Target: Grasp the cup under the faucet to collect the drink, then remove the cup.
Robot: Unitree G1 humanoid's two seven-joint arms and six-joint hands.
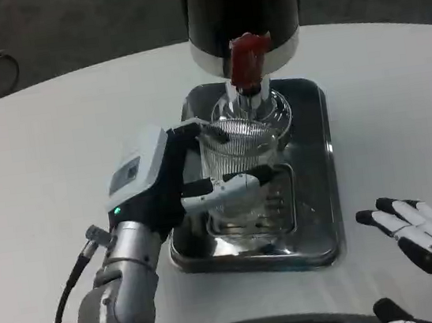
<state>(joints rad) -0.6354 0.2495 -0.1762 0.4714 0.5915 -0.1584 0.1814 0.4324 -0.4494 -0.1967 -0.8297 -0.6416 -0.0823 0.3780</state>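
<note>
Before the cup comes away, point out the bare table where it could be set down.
Bare table lies left of the tray, and more between the tray and the right hand. The tray is crowded: the left hand grips the cup under the faucet.

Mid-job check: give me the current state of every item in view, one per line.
Clear ribbed plastic cup: upright, under the faucet, held by the left hand; contents not discernible.
Red faucet lever on the black drink dispenser: directly above the cup; flow not discernible.
Silver metal drip tray: flat on the white table, below the cup.
Left hand: grips the cup.
Right hand: fingers spread, holding nothing, beside the tray.
</note>
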